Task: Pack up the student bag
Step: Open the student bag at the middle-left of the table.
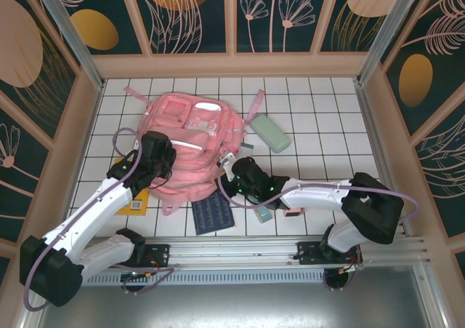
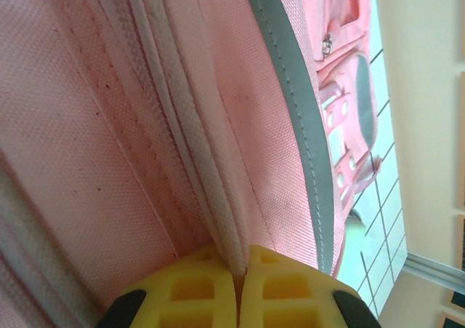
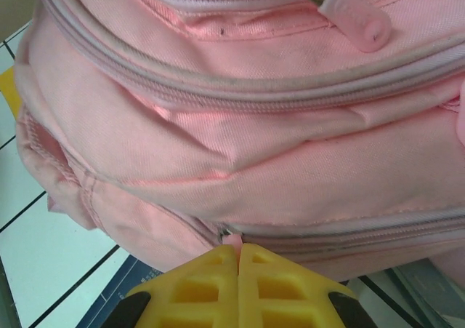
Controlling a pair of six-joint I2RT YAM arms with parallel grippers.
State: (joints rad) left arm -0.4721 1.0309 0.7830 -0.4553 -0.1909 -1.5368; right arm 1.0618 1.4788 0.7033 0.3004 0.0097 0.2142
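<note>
White tiled table (image 1: 312, 110) with dark grid lines, enclosed by floral wall panels (image 1: 189, 12). The bag (image 1: 192, 135) lies flat on the far left-centre of the table, front pockets up.

My left arm (image 1: 94, 215) runs from its base at the near left corner diagonally forward to the bag's left side. My left gripper (image 2: 237, 270) points into the fabric. Its jaws are together, clamped on a pale piping ridge (image 2: 195, 146) of the bag.

My right arm (image 1: 320, 193) folds at the elbow near the right wall, with the forearm extending left to the bag's near right edge. My right gripper (image 3: 237, 252) has its jaws together, pinching a small pink tab (image 3: 231, 237) at the lower zipper (image 3: 349, 226).
</note>
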